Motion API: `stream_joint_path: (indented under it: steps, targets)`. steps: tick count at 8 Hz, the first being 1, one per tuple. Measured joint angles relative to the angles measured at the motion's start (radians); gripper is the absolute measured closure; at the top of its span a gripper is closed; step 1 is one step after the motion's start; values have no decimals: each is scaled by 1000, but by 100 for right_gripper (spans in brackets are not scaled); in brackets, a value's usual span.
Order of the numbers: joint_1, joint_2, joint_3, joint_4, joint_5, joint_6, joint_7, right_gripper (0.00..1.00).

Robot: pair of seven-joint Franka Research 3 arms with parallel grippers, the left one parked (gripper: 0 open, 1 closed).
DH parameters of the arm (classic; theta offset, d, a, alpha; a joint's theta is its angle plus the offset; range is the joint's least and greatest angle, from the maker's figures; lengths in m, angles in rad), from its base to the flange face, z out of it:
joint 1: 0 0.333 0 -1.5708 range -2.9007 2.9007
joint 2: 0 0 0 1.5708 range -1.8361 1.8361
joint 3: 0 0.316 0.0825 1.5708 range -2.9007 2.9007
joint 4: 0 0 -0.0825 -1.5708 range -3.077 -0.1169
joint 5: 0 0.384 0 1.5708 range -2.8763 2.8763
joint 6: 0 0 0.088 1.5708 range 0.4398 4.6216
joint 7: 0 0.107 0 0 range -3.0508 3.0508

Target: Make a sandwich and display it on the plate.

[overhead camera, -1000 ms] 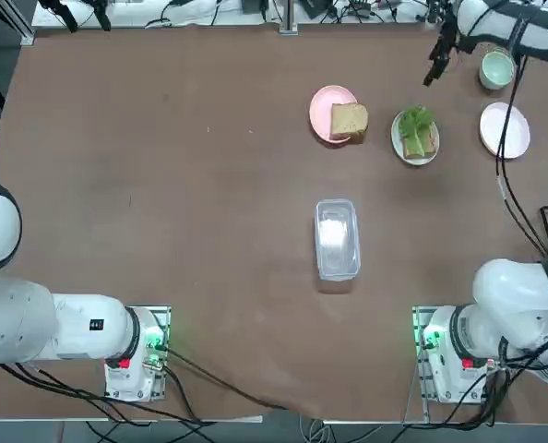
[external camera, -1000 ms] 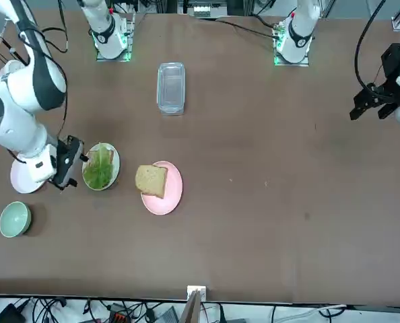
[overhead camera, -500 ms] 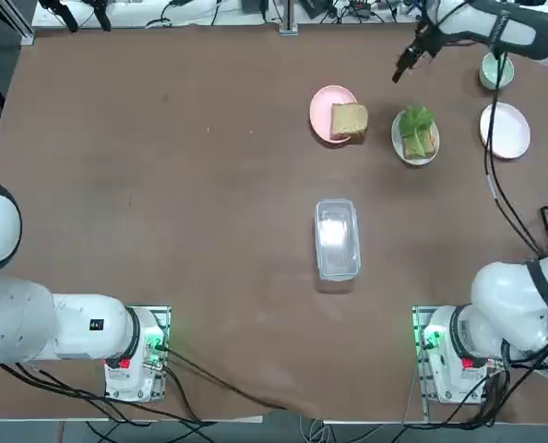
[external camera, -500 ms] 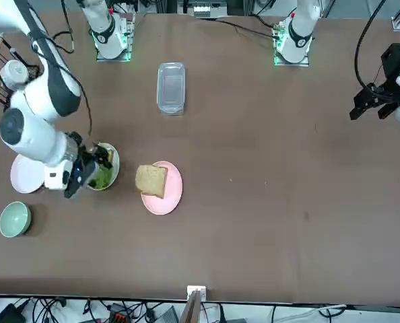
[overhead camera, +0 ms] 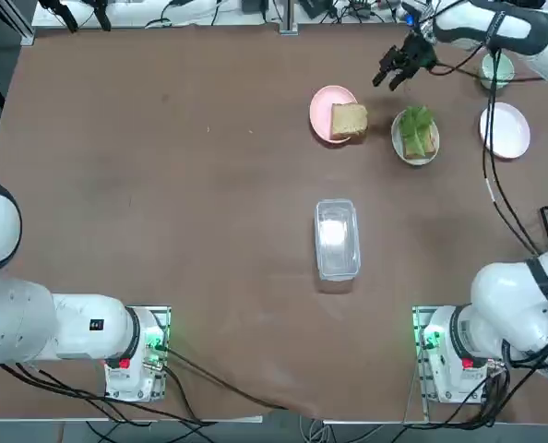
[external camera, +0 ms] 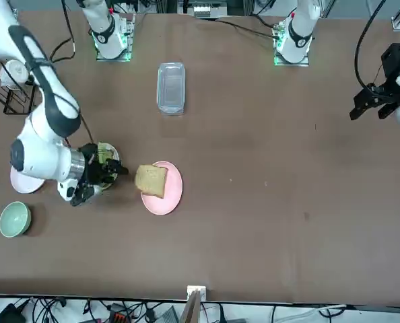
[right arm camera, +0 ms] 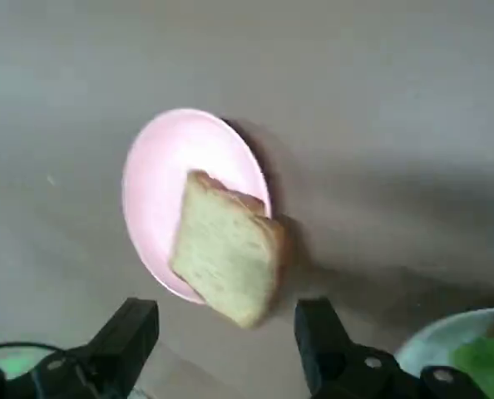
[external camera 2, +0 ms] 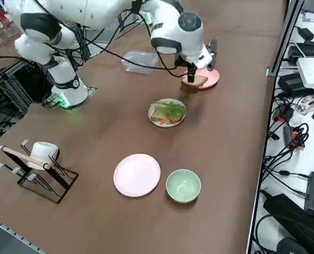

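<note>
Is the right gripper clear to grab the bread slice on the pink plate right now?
Probably yes. The right gripper hangs open beside the bread slice, which overhangs the pink plate edge, with nothing on top of it or between them.

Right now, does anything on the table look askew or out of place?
Yes: the bare bread slice sits off-centre on the pink plate, overhanging its rim toward the lettuce plate. The open right claw hovers well above and to the side of it. Nothing is spilled.

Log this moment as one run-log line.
right gripper: open, empty, near bread slice | slice overhangs pink plate | lettuce-topped slice on small plate | white plate bare
</note>
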Motion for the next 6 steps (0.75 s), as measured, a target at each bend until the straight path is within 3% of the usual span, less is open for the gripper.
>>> stream_joint_path:
  steps: [3, 6]
  targets:
    - [5, 101, -1, -10, 24, 131, 172, 1]
    - [9, 132, -19, -53, 24, 200, 223, 3]
